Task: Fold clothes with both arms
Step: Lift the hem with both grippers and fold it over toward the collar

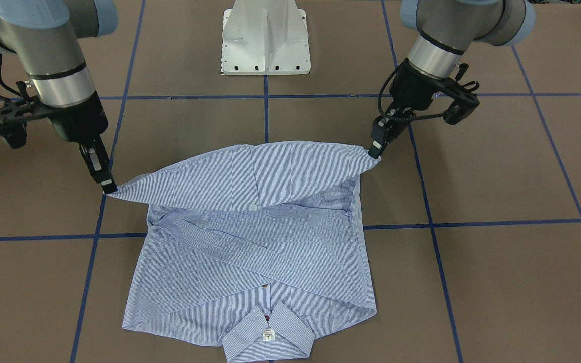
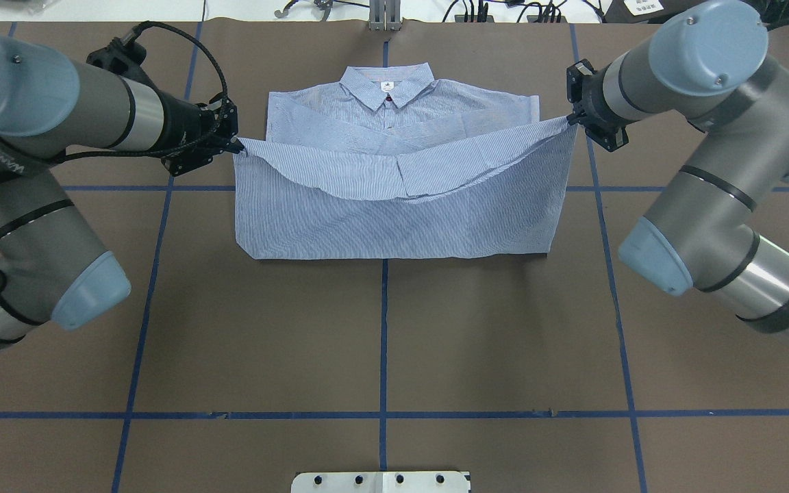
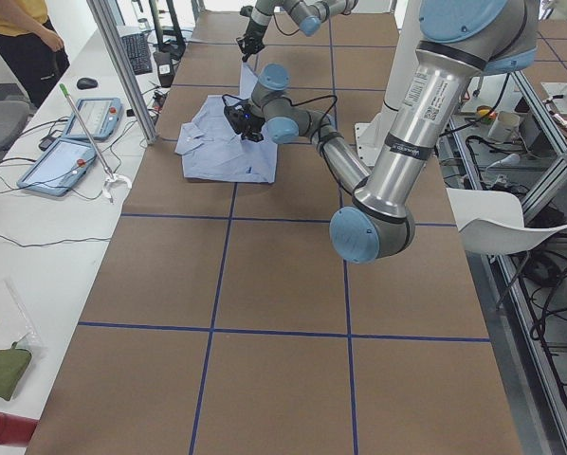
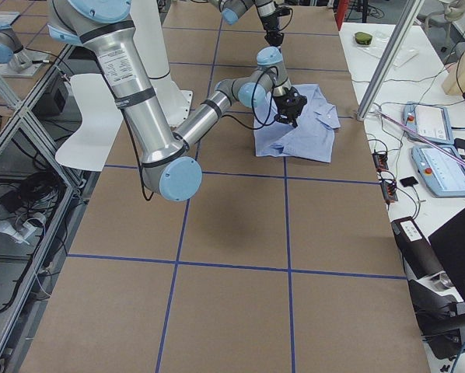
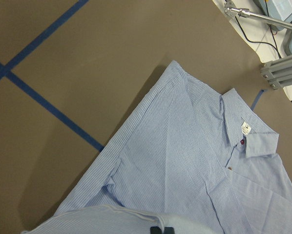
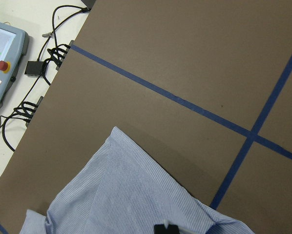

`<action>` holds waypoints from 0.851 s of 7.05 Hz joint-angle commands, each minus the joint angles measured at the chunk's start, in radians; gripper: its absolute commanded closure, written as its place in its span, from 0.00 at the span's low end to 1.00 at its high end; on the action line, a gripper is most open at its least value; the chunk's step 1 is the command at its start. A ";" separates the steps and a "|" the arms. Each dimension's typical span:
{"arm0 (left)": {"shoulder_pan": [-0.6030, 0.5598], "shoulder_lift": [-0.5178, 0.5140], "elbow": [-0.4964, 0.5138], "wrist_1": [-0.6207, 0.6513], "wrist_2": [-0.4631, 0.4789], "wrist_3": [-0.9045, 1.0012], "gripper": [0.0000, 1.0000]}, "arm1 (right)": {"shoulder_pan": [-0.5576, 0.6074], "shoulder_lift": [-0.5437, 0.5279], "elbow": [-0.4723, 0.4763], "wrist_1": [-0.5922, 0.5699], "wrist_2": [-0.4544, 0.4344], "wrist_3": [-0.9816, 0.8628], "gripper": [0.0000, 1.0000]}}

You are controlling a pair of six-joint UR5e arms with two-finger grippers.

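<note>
The light blue striped shirt (image 1: 250,252) lies on the brown table with its collar (image 1: 269,335) away from the robot and both sleeves folded across its front. My left gripper (image 1: 375,151) is shut on one hem corner, and my right gripper (image 1: 109,187) is shut on the other. Together they hold the hem edge lifted and stretched above the shirt's lower half. In the overhead view the left gripper (image 2: 237,145) and right gripper (image 2: 568,120) stand at the shirt's (image 2: 394,219) two sides, level with its shoulders. The wrist views show the shirt (image 5: 185,165) (image 6: 121,195) below.
The white pedestal base (image 1: 266,40) stands at the robot's side of the table. Blue tape lines (image 2: 383,329) grid the brown surface. A side bench with teach pendants (image 3: 75,142) and an aluminium post (image 3: 122,66) borders the far edge; a person (image 3: 23,38) stands there.
</note>
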 commanded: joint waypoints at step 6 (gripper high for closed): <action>-0.025 -0.230 0.602 -0.371 0.098 0.089 1.00 | 0.021 0.189 -0.506 0.231 0.000 -0.179 1.00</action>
